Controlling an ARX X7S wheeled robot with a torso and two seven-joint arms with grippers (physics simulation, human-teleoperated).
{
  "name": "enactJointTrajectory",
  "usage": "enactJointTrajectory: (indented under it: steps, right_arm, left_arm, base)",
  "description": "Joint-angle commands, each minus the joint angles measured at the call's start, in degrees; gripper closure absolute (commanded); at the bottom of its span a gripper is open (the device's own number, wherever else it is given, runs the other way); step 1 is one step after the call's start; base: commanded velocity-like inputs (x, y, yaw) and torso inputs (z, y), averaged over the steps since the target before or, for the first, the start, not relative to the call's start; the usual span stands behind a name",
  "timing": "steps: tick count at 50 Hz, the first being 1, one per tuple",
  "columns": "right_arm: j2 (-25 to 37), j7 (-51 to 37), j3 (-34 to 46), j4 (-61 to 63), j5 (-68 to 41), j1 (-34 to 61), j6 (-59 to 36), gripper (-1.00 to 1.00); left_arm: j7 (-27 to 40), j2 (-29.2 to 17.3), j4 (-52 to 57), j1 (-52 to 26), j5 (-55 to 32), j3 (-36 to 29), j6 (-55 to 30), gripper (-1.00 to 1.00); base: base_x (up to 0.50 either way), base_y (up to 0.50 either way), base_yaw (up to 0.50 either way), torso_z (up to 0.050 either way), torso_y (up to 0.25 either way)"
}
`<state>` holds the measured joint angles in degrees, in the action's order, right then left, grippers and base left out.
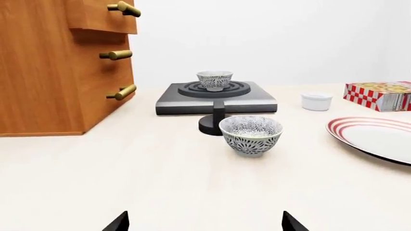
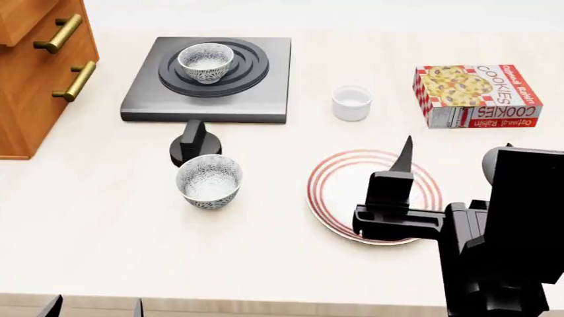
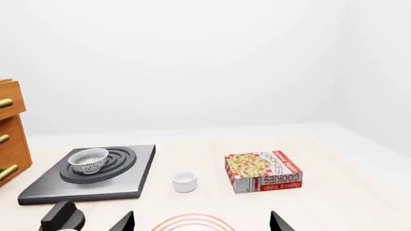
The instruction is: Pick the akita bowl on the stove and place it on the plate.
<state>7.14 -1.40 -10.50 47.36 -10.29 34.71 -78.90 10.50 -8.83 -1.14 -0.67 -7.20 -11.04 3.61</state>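
Right gripper (image 2: 403, 158) hangs spread apart over the plate (image 2: 335, 188); the akita bowl (image 2: 205, 62) sits on the stove (image 2: 264, 92) far beyond it

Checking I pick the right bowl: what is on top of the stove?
One akita bowl sits on the stove, centred on the burner rings; the rings beneath it are covered.

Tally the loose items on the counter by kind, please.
Speckled grey-black patterned bowls: 2 (on the dark-grey stove slab, on the counter)
Plain white cup: 1
Red-ringed white plate: 1
Red-checked cookie box: 1
Round black knob: 1
Stove slab: 1
Total: 7
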Motion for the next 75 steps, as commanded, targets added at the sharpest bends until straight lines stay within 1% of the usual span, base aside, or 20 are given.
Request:
enactJointTrajectory:
  steps: [1, 9, 16, 22, 24, 28, 29, 32, 34, 35, 36, 38, 41, 42, 45, 46, 56, 75]
  right_arm:
    - [-0.3, 0.3, -0.2, -0.5, 1.2, -0.5, 0.7, -1.0]
    - [-0.4, 0.1, -0.5, -0.2, 0.8, -0.5, 0.7, -1.0]
    - [-0.3, 0.0, -0.6, -0.1, 0.4, -0.3, 0.3, -1.0]
    - [-0.3, -0.2, -0.6, 0.0, 0.1, -0.3, 0.1, -1.0]
    - [-0.2, -0.3, -0.5, -0.3, 0.1, -0.5, 0.5, -1.0]
    - [-0.2, -0.4, -0.6, -0.2, -0.2, -0.3, 0.3, -1.0]
    - [-0.2, -0.4, -0.7, -0.2, -0.2, -0.5, 0.4, -1.0]
    - [-0.2, -0.6, -0.7, 0.0, -0.4, -0.2, 0.0, -1.0]
    - [-0.2, -0.6, -0.7, -0.1, -0.4, -0.4, 0.2, -1.0]
    - [-0.2, -0.6, -0.7, -0.2, -0.5, -0.5, 0.5, -1.0]
    - [-0.2, -0.6, -0.7, -0.2, -0.5, -0.5, 0.3, -1.0]
    - [-0.2, -0.7, -0.8, 0.1, -0.7, -0.1, -0.2, -1.0]
    - [-0.1, -0.8, -0.8, 0.2, -0.8, -0.2, -0.3, -1.0]
    - [-0.1, -0.8, -0.9, 0.1, -0.9, -0.3, 0.0, -1.0]
    - [0.0, -0.9, -0.9, 0.0, -1.0, -0.3, 0.1, -1.0]
    - [0.0, -0.8, -0.9, -0.4, -1.0, -0.5, 0.7, -1.0]
    - [0.2, -1.3, -0.6, 0.2, -1.4, -0.3, 0.0, -1.0]
    - [0.2, -1.8, -1.0, 0.3, -2.3, -0.8, 1.0, -1.0]
  left_arm:
    - [-0.8, 0.8, -0.2, -0.3, 0.2, 1.0, -0.9, -1.0]
    - [-0.4, 0.4, 0.4, -0.2, -0.1, 0.7, -1.3, -1.0]
    - [0.6, -0.2, 2.6, -0.3, 2.1, -0.4, -0.7, -1.0]
    - [0.8, -0.8, 8.9, -2.7, 2.4, -1.2, -5.8, -1.0]
    - [0.8, -1.3, 12.6, -4.8, 3.7, -2.2, -9.6, -1.0]
    - [0.7, -1.2, 17.8, -8.4, 2.8, -2.3, -17.3, -1.0]
    - [0.8, -1.0, 19.9, -10.7, 2.6, -2.5, -21.0, -1.0]
    - [0.9, -0.5, 20.3, -13.2, 2.2, -2.7, -24.1, -1.0]
    - [0.9, -0.1, 20.9, -16.0, 1.7, -2.7, -28.1, -1.0]
    - [1.0, 0.2, 20.7, -17.7, 1.6, -2.9, -30.6, -1.0]
    - [1.0, 1.2, 21.6, -19.9, -0.6, -1.7, -36.2, -1.0]
    - [1.4, 2.1, 21.5, -23.9, -1.6, -1.3, -41.9, -1.0]
    - [1.7, 2.6, 19.8, -27.4, -2.1, -1.2, -44.8, -1.0]
    - [1.8, 3.1, 18.8, -29.9, -2.7, -0.9, -47.7, -1.0]
    - [2.1, 3.7, 15.6, -33.7, -3.1, -0.7, -50.7, -1.0]
    - [2.2, 3.9, 13.6, -35.0, -3.0, -0.9, -50.7, -1.0]
    - [3.2, 4.7, 9.9, -41.4, -4.5, -0.6, -56.6, -1.0]
    - [4.8, 3.8, 8.5, -43.9, -5.0, -2.0, -56.9, -1.0]
  base:
    - [0.0, 0.0, 0.0, 0.0, 0.0]
    - [0.0, 0.0, 0.0, 0.0, 0.0]
    - [0.0, 0.0, 0.0, 0.0, 0.0]
    - [0.0, 0.0, 0.0, 0.0, 0.0]
    - [0.0, 0.0, 0.0, 0.0, 0.0]
    - [0.0, 0.0, 0.0, 0.0, 0.0]
    - [0.0, 0.0, 0.0, 0.0, 0.0]
    - [0.0, 0.0, 0.0, 0.0, 0.0]
    - [0.0, 0.0, 0.0, 0.0, 0.0]
    - [0.0, 0.0, 0.0, 0.0, 0.0]
    - [0.0, 0.0, 0.0, 0.0, 0.0]
    - [0.0, 0.0, 0.0, 0.0, 0.0]
    - [0.0, 0.0, 0.0, 0.0, 0.0]
    - [0.0, 0.0, 0.0, 0.0, 0.0]
    - [0.0, 0.0, 0.0, 0.0, 0.0]
    - [0.0, 0.0, 0.0, 0.0, 0.0]
    - [0.0, 0.0, 0.0, 0.0, 0.0]
    - [0.0, -0.02, 0.0, 0.0, 0.0]
